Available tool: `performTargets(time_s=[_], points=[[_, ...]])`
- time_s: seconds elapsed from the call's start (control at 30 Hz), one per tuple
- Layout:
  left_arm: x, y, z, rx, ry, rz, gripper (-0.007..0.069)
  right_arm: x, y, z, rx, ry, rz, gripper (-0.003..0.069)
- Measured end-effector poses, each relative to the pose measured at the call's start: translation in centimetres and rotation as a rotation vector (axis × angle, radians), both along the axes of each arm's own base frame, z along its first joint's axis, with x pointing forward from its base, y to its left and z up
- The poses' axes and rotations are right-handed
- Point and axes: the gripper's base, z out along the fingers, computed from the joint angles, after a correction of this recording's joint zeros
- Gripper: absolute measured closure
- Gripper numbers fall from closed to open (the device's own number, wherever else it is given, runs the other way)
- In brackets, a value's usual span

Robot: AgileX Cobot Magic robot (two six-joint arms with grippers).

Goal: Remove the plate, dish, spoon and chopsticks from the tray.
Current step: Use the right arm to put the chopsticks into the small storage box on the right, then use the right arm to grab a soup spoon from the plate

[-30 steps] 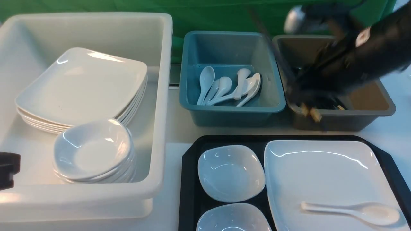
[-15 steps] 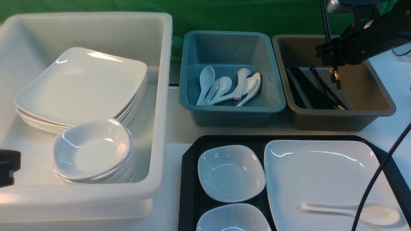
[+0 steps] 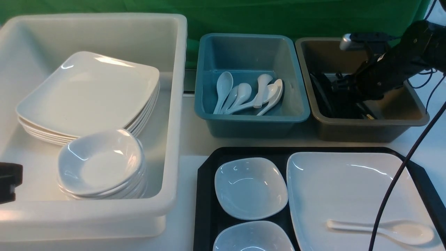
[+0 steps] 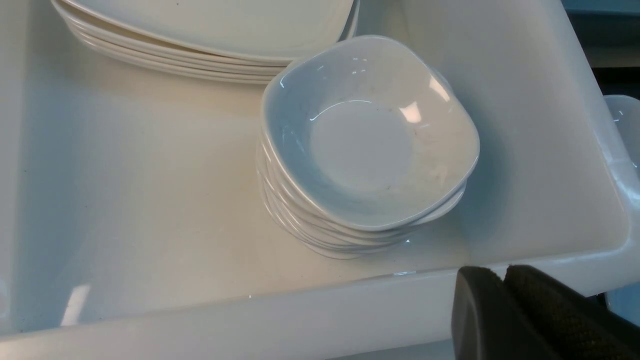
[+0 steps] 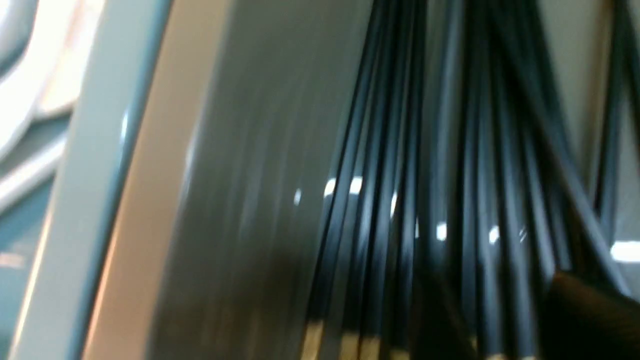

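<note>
right claw (image 3: 339, 86) sits low in the brown tub (image 3: 366, 133) among black chopsticks (image 5: 380, 210), open or closed i cannot tell; left claw (image 4: 502, 274) is closed; spoon (image 3: 383, 230) lies on the plate (image 3: 348, 184)

chopsticks (image 5: 400, 125) smeared by blur, tray (image 3: 204, 195) and plate (image 3: 348, 188) cut off at lower edge

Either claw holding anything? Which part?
Left claw: shut on nothing. Right claw: low in the brown tub among the chopsticks; a grip cannot be told.
</note>
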Motion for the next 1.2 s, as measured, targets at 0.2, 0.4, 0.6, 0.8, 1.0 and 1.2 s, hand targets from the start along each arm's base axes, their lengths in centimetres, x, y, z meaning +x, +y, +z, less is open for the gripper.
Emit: performTargets(time_s=[0.2, 0.4, 0.6, 0.8, 1.0, 1.2], points=[[0.0, 0.0, 0.0, 0.0, 0.001, 0.0, 0.0589, -2.5, -0.1, 2.4, -0.026, 0.156, 0.06, 0.0288], [0.0, 0.0, 0.0, 0.0, 0.001, 0.0, 0.0589, -6.6, -0.1, 8.3, -0.037, 0.228, 0.138, 0.0589], [0.0, 0.0, 0.0, 0.0, 0.003, 0.0, 0.0589, -13.4, 1.7, 13.5, -0.087, 0.175, 0.321, 0.0619], [0.0, 0.0, 0.0, 0.001, 0.003, -0.002, 0.0589, -18.5, 4.9, 8.7, -0.131, 0.219, 0.516, 0.0521], [0.0, 0.0, 0.0, -0.002, 0.002, -0.005, 0.0589, -21.6, 6.3, 1.5, -0.225, 0.28, 0.717, 0.0209], [0.0, -0.1, 0.0, -0.004, 0.0, -0.004, 0.0589, -21.7, 5.7, -1.0, -0.334, 0.179, 0.781, 0.0089]])
